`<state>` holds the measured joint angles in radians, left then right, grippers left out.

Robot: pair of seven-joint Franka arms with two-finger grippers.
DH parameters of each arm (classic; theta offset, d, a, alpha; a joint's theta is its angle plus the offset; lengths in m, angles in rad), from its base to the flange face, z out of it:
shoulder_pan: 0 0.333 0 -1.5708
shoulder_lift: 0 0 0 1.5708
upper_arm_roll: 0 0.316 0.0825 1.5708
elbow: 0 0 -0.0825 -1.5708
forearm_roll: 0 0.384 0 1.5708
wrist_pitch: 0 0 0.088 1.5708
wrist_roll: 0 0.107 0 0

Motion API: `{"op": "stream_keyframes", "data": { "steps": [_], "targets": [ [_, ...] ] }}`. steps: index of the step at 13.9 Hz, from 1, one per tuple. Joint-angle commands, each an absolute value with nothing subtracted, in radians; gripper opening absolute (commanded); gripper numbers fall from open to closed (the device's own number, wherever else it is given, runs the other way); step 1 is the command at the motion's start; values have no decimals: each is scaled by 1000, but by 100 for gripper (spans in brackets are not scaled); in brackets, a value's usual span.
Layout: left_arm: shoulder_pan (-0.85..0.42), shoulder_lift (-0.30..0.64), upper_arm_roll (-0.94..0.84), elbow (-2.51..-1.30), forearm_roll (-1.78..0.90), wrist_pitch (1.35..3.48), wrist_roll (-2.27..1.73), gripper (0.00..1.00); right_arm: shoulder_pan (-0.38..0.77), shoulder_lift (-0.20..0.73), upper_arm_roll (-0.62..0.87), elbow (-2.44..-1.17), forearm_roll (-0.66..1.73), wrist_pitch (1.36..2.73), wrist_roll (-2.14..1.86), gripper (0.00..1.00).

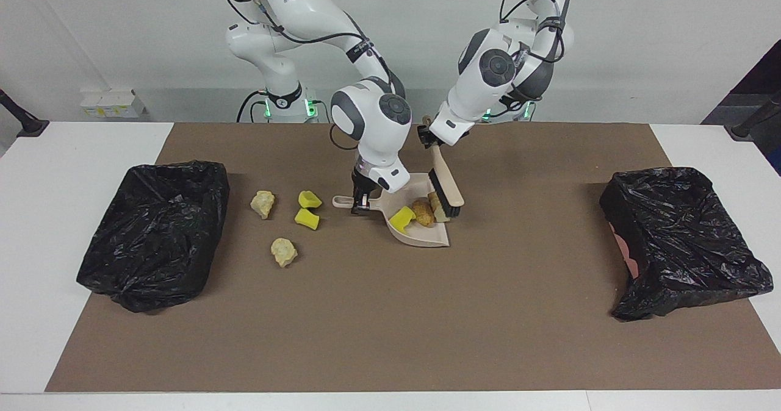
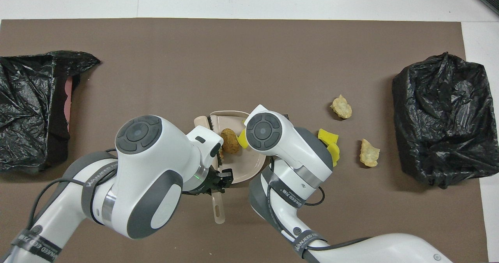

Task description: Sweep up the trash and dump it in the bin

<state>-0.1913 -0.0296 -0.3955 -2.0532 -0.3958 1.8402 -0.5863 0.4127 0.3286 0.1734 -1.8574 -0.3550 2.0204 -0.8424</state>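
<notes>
Left gripper (image 1: 429,135) over the mat (image 1: 390,313), pinched shut on the brush (image 1: 444,186) handle near its top end. Brush tilted, bristles down at the open mouth of the dustpan (image 1: 427,235), touching a brown piece (image 1: 423,212) inside it. Second bread-like piece (image 1: 434,202) wedged between that one and the bristles, mostly hidden. Yellow sponge (image 1: 402,218) also in the pan, touching the brown piece, on the side toward the right arm's end.

Right gripper (image 1: 360,202) low at the mat, clamped shut on the dustpan handle (image 1: 341,202). Pan flat on the mat, mouth toward the left arm's end of the table.

Still on the mat, toward the right arm's end from the pan: 2 yellow chunks (image 1: 308,208) just beside each other, 1 cream lump (image 1: 263,203) closer to the bag, 1 more cream lump (image 1: 284,252) farther from the robots than the others. All 4 apart from the pan.

In the overhead view: brown piece (image 2: 229,140) in the pan (image 2: 249,168), sponge mostly hidden under the right arm's wrist, brush handle end (image 2: 218,214) poking out nearer the robots.

1 black bag (image 1: 155,231) at the right arm's end of the table, 1 more black bag (image 1: 683,237) at the left arm's end, its mouth gaping and a pink patch showing inside.
</notes>
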Motion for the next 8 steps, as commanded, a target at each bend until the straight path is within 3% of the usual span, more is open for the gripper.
{"op": "stream_keyframes", "data": {
  "steps": [1,8],
  "targets": [
    [-187,-58,-371,-2049,-410,1758,-586,0,408,353,179,-1833,-356,2040,-818,0],
    [-184,-101,-365,-2099,-167,1691,-632,0,332,362,179,-1809,-215,2121,-848,0]
  ]
}}
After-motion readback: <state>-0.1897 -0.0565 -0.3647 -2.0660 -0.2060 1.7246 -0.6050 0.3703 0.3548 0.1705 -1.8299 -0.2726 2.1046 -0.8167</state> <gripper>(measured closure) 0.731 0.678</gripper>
